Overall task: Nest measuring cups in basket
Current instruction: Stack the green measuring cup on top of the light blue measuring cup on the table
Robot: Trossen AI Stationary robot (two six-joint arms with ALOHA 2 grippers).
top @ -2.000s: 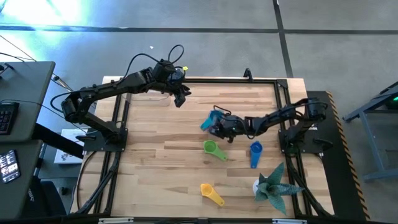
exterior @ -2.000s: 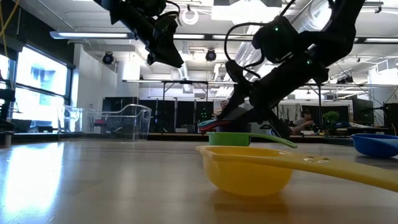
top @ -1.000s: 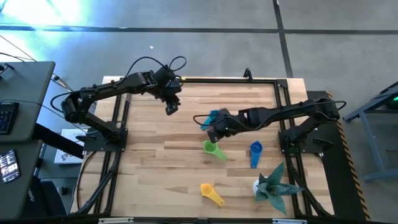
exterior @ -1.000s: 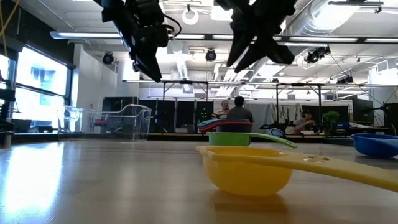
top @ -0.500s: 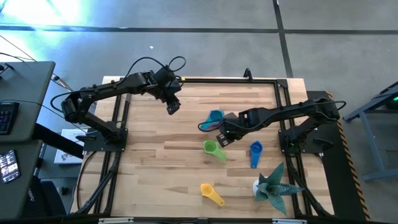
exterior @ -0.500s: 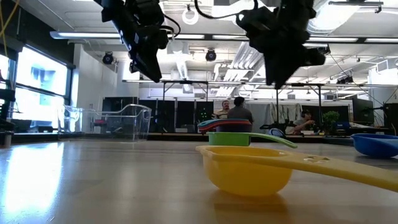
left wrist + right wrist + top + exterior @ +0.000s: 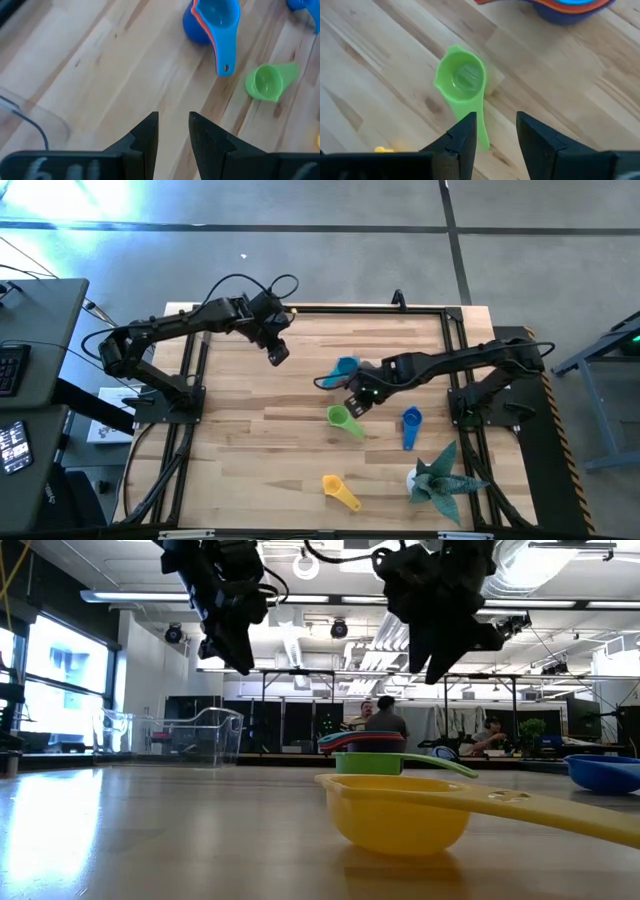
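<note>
A stack of nested measuring cups (image 7: 343,370), light blue on top, stands on the table's middle; the left wrist view shows the stack (image 7: 210,20). The green cup (image 7: 343,420) lies just nearer, the dark blue cup (image 7: 411,425) to its right, and the yellow cup (image 7: 340,492) by the near edge. The clear basket (image 7: 175,735) stands at the far left, partly under the left arm. My right gripper (image 7: 495,117) is open and hovers above the green cup (image 7: 460,77). My left gripper (image 7: 173,116) is open, raised over bare table between basket and stack.
A teal spiky plant figure (image 7: 440,475) stands at the near right corner. Black frame rails run along the table's left and right sides. Bare wood lies in the near left part of the table (image 7: 250,470). People show in the room behind.
My right gripper has moved from above the nested stack toward the near edge and now hangs over the green cup, higher and open. The stack has stayed on the table. My left arm has moved somewhat down and sideways.
</note>
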